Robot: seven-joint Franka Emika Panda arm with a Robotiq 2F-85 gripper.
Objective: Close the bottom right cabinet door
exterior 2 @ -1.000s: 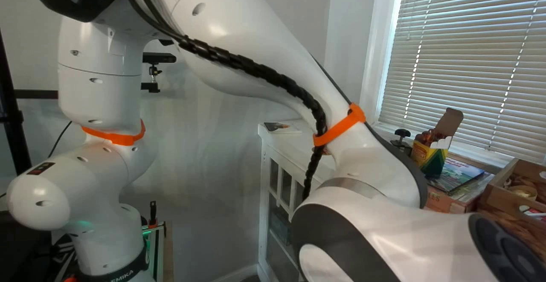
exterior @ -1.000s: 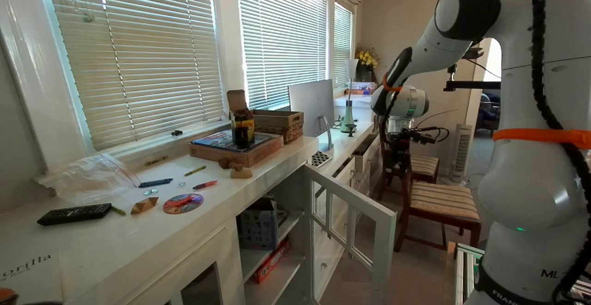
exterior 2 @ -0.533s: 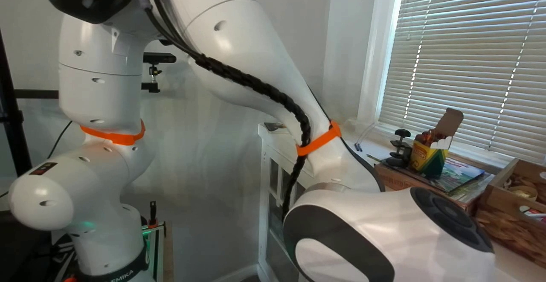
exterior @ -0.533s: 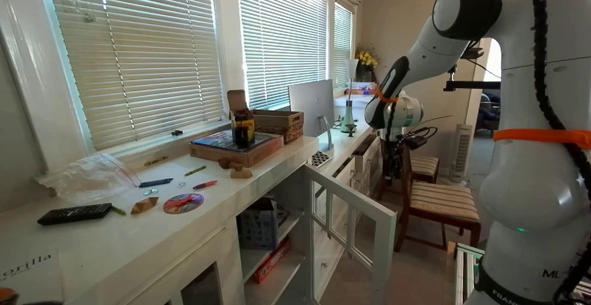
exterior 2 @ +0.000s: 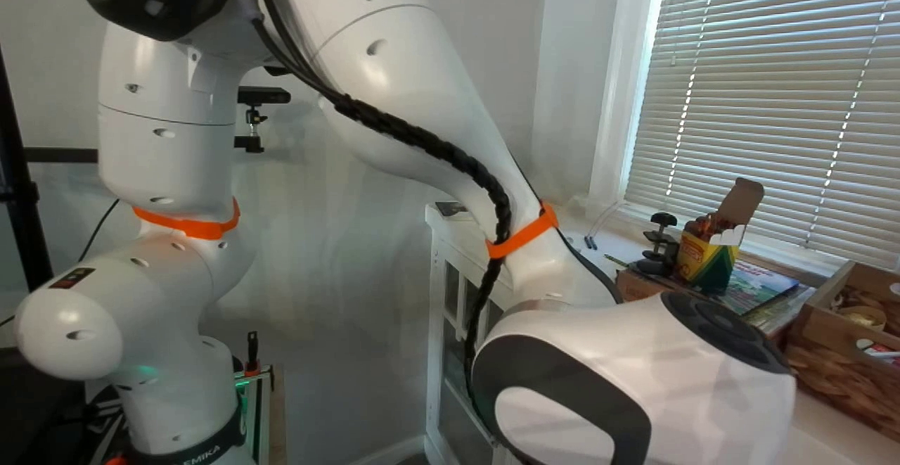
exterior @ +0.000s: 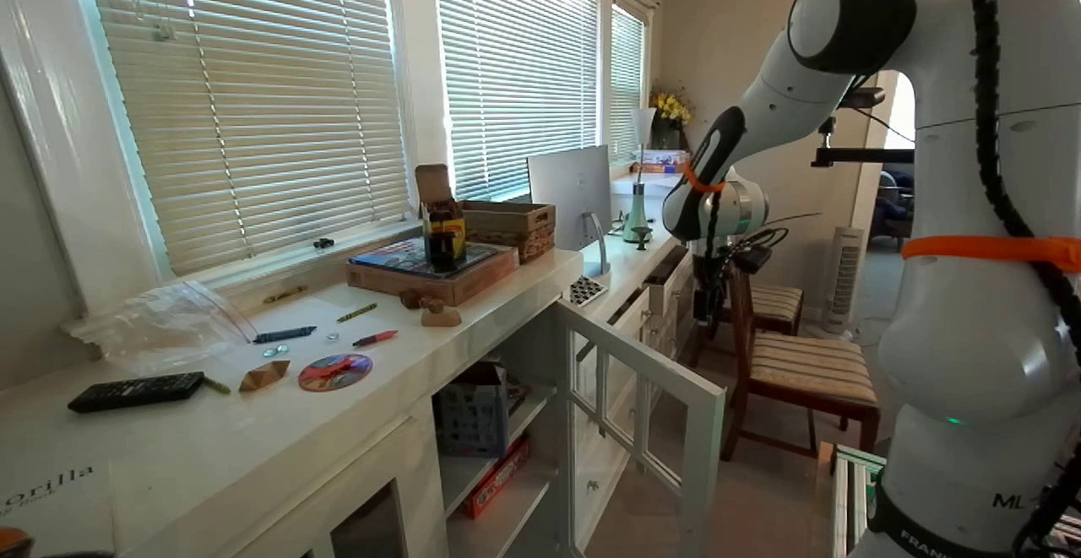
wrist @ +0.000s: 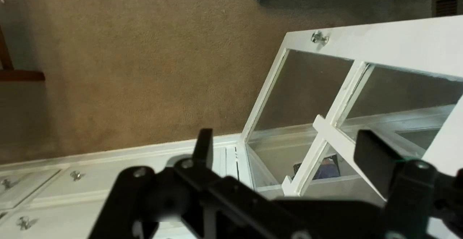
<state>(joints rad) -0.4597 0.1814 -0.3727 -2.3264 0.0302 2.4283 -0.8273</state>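
Note:
The bottom right cabinet door (exterior: 703, 440) stands swung open from the cabinet in an exterior view, with a white frame, glass panes and a crossbar. In the wrist view the same door (wrist: 334, 128) fills the right side, with a clear knob (wrist: 319, 37) near its frame's far edge. My gripper (exterior: 703, 320) hangs pointing down beyond the door, near the drawer fronts. In the wrist view the gripper (wrist: 286, 137) has its two black fingers wide apart with nothing held. The arm hides the gripper and the open door in an exterior view.
The white counter (exterior: 220, 448) bears a remote (exterior: 135, 391), crayons, a wooden box (exterior: 507, 216) and a crayon box (exterior: 445, 237). Drawers (exterior: 671, 275) stand partly open past the door. Chairs (exterior: 811, 368) stand on the floor beyond. A shut glass-paned door (exterior 2: 450, 352) shows at the cabinet's other end.
My arm has swung so the gripper moved left toward the counter side and now hangs straighter down. The motion in the last half second is small. The door has not moved.

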